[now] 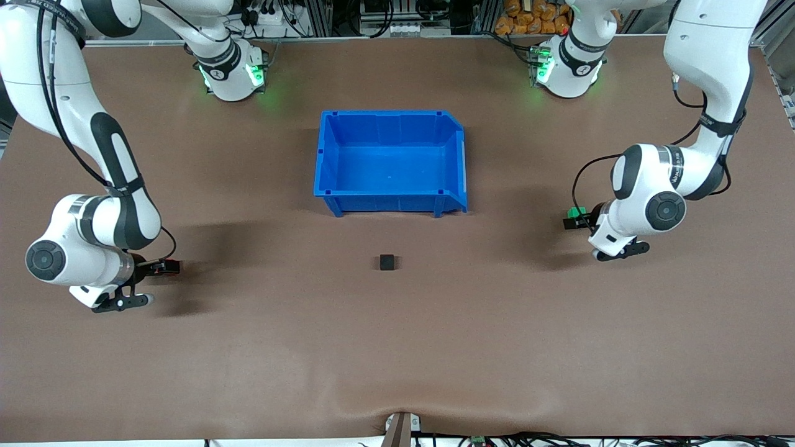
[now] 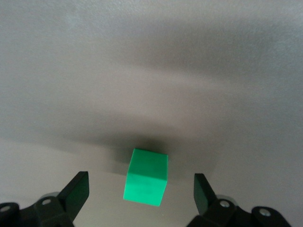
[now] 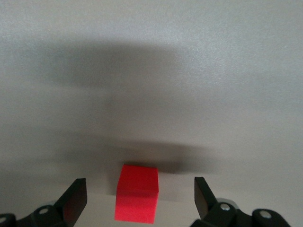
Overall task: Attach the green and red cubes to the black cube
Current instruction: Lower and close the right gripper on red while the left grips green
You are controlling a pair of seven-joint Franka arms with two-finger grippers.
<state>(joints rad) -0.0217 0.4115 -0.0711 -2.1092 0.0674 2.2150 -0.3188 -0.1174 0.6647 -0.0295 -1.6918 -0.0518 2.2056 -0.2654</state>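
Observation:
The black cube (image 1: 387,262) sits alone on the brown table, nearer to the front camera than the blue bin. The green cube (image 1: 576,213) lies on the table toward the left arm's end. My left gripper (image 1: 577,220) is low around it, open; in the left wrist view the green cube (image 2: 146,177) sits between the spread fingers (image 2: 75,191) without touching them. The red cube (image 1: 166,267) lies toward the right arm's end. My right gripper (image 1: 160,268) is open around it; in the right wrist view the red cube (image 3: 137,193) sits between the spread fingers (image 3: 75,196), untouched.
An empty blue bin (image 1: 391,114) stands at the middle of the table, farther from the front camera than the black cube. Both arm bases stand along the table's edge farthest from the camera. The table is plain brown cloth.

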